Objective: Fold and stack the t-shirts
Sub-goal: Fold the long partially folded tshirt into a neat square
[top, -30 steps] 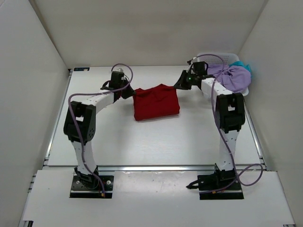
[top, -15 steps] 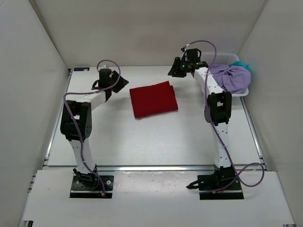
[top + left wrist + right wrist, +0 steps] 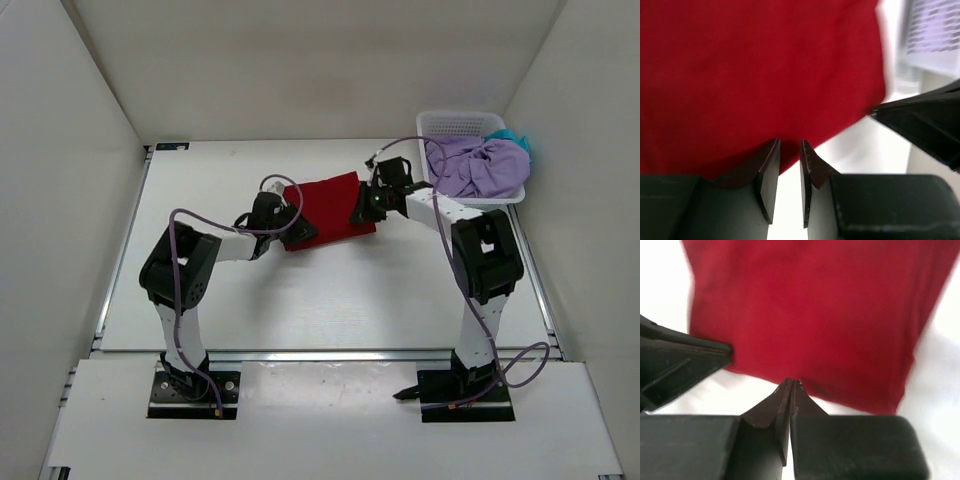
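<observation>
Red t-shirt (image 3: pixel 330 205), plain, folded flat

You've got a white table (image 3: pixel 330 300) boxed in by plain off-white walls (image 3: pixel 320 70) on three sides. Light's soft and even, and a metal rail (image 3: pixel 330 354) runs along the table's near edge.

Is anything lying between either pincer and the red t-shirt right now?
Nothing visible does. The left pincer and the right pincer both have their tips right at the edge of the red t-shirt, with only bare table beside them.
</observation>
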